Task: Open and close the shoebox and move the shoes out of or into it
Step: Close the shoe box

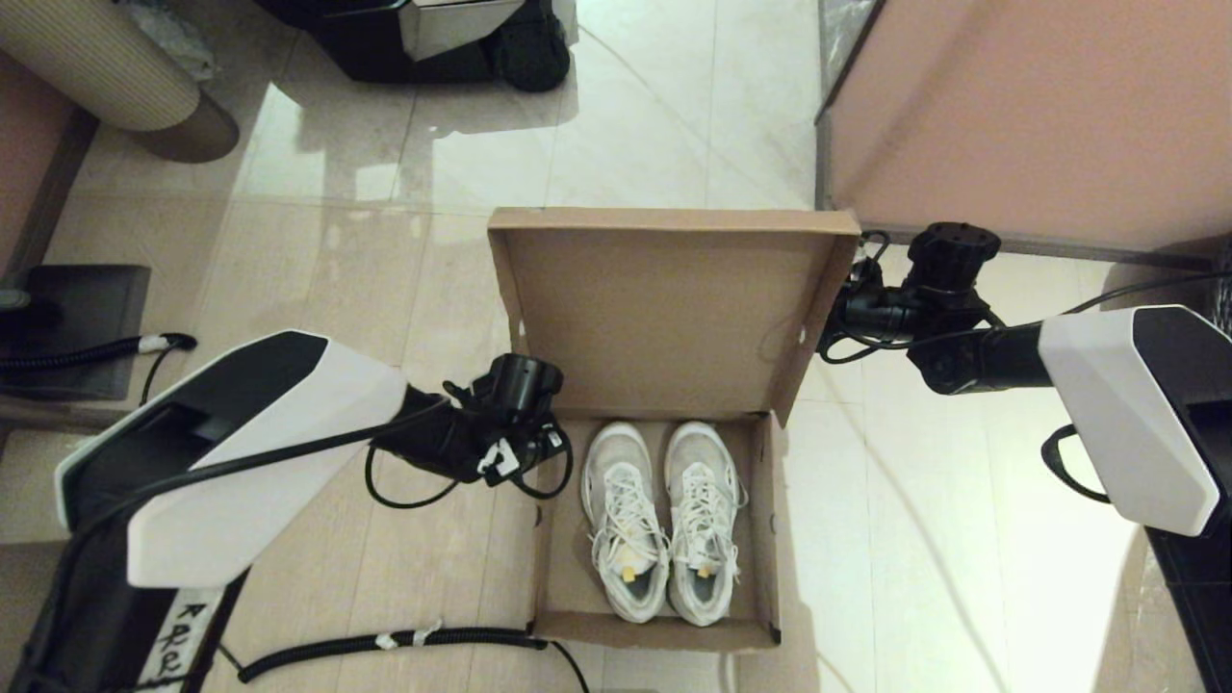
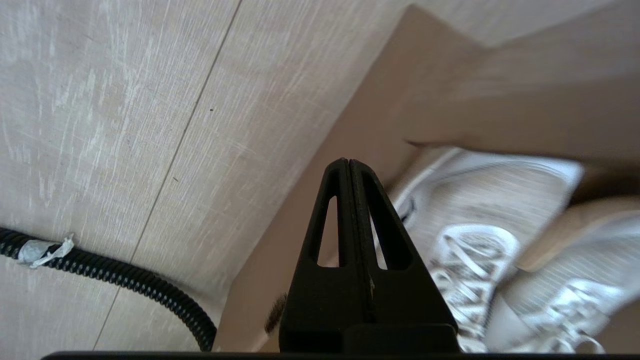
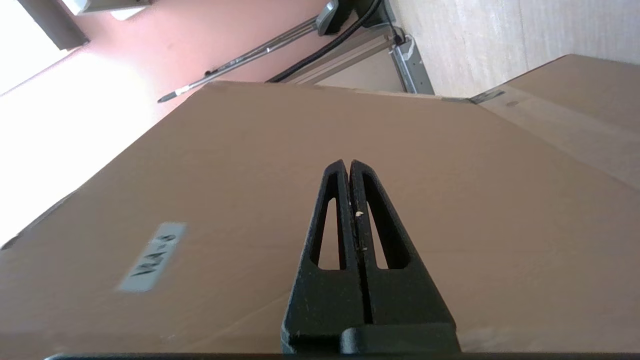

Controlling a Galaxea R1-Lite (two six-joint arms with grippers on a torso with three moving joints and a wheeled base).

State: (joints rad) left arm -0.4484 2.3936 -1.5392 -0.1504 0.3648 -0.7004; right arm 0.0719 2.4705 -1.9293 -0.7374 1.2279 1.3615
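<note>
The brown cardboard shoebox (image 1: 654, 630) stands on the floor with its hinged lid (image 1: 664, 318) raised upright. Both white shoes (image 1: 626, 520) lie side by side in the tray, toes toward the lid. My left wrist (image 1: 500, 423) hangs at the tray's left wall. Its gripper (image 2: 348, 161) is shut and empty above that wall (image 2: 320, 165), with a shoe (image 2: 490, 200) just beyond. My right wrist (image 1: 924, 308) sits at the lid's right edge. Its gripper (image 3: 348, 162) is shut and empty, pointing at the lid's outer face (image 3: 450, 190) near a white label (image 3: 152, 257).
A black corrugated cable (image 1: 385, 645) runs across the floor by the box's near left corner. A pink panel (image 1: 1011, 115) stands at the far right, a beige ribbed cylinder (image 1: 106, 77) at the far left, and a dark machine base (image 1: 433, 38) beyond the box.
</note>
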